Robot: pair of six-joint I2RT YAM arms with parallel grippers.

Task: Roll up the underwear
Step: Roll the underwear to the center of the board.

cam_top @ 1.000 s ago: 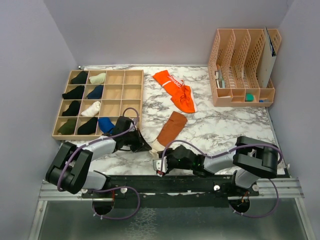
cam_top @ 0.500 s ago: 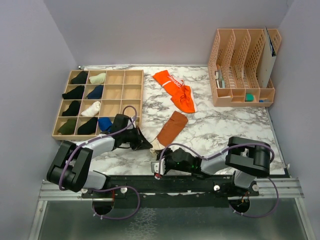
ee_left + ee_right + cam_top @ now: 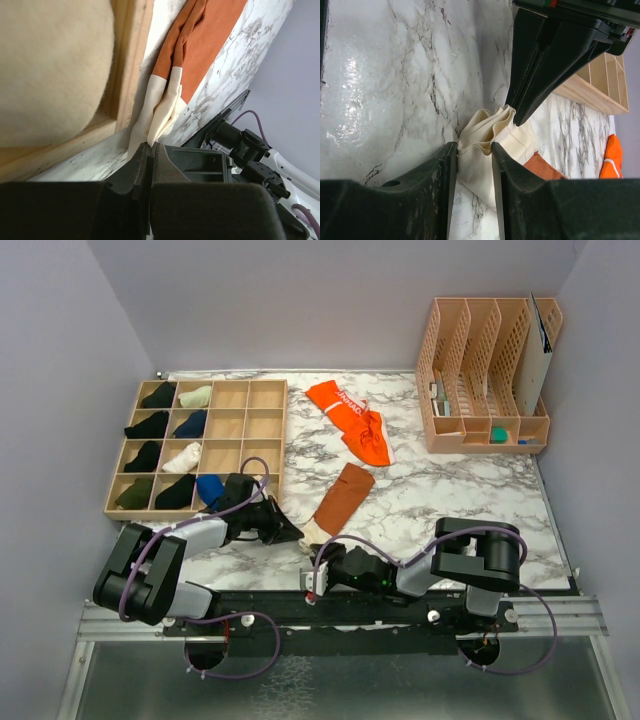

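Clenching the cream waistband (image 3: 492, 135) of the brown underwear (image 3: 340, 498) near the bench's (image 3: 450, 500) near edge, left fingers (image 3: 140, 160) hold it in place while right fingers (image 3: 437, 175) close around it, ready to start rolling.

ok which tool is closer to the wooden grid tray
Left. The left tool sits right beside the tray's near right corner, shut on the brown brief's end. The right tool is closing on the same end from the side away from the tray.

The left gripper (image 3: 150, 147) and right gripper (image 3: 474, 150) are matte black, on grey-and-black arms (image 3: 195, 532) trailing purple cables (image 3: 258, 459).
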